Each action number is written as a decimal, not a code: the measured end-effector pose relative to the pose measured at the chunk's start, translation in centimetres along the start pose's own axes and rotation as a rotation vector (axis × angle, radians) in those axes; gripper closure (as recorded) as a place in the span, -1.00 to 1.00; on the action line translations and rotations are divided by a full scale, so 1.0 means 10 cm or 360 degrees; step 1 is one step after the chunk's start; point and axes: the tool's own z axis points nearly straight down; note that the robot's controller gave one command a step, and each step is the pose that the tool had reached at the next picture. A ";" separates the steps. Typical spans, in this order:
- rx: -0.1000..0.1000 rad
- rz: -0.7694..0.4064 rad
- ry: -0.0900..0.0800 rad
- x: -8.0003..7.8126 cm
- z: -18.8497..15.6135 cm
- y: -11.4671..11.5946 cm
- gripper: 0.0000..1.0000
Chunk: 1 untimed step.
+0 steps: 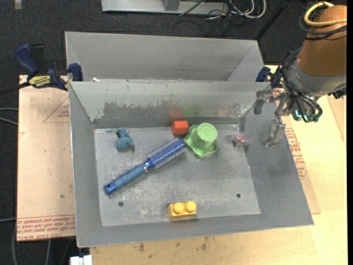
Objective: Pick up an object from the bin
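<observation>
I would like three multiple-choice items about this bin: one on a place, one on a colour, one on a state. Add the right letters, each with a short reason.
1. Where in the bin does the yellow brick lie?
A) near the front edge of the floor
B) against the back wall
C) on the right sloping wall

2. What colour is the cup?
A) red
B) green
C) white

3. How is the hairbrush placed?
A) standing upright
B) lying flat on the floor
C) hanging over the rim

Answers:
1 A: it lies alone at the front, far from the gripper, which is over the right wall.
2 B: it is green, next to a red block.
3 B: it lies slantwise, with its handle toward the front left.
</observation>
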 end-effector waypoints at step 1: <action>-0.0001 0.0092 -0.0042 -0.10 1.27 1.16 -1.00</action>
